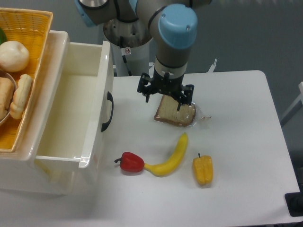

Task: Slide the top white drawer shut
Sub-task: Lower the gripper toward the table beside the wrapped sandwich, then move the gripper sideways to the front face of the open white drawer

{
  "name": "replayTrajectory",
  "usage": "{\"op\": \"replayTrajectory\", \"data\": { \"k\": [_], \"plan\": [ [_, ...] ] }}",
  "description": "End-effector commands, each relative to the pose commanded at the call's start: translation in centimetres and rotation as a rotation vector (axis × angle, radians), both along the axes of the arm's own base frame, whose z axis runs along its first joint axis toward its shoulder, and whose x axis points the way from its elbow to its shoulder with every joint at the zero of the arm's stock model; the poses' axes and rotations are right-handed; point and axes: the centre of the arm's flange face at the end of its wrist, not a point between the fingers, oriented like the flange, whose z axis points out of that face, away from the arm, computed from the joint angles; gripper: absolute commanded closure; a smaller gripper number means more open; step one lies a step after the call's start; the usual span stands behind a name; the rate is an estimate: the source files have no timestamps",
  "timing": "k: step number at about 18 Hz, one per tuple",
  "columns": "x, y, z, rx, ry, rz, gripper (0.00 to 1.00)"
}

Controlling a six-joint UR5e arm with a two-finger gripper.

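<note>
One drawer pulled open at frame left, four food items loose on the counter (236,142).

From my remote seat I count, left to right: one yellow wicker basket (28,28) in the upper left holding pale rolls; one top white drawer (71,118), pulled out and showing its bare inside, its single black handle (108,111) facing right; then one red pepper (131,162) touching one banana (169,158), one bread slice (174,113) and one yellow pepper (203,170). The jaws (165,94) hang over the bread's upper edge, spread, holding nothing. Bare counter lies between handle and jaws; the counter's right half is open.
</note>
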Motion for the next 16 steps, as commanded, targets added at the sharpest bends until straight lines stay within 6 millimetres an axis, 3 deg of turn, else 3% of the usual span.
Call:
{"op": "replayTrajectory", "data": {
  "k": [7,11,16],
  "plan": [
    [0.4,1.2,-3.0,-0.065,-0.028,0.196,0.00],
    [1.9,2.9,-5.0,-0.098,-0.062,0.185,0.00],
    [2.2,3.6,-6.5,-0.069,-0.134,0.190,0.00]
  ]
}}
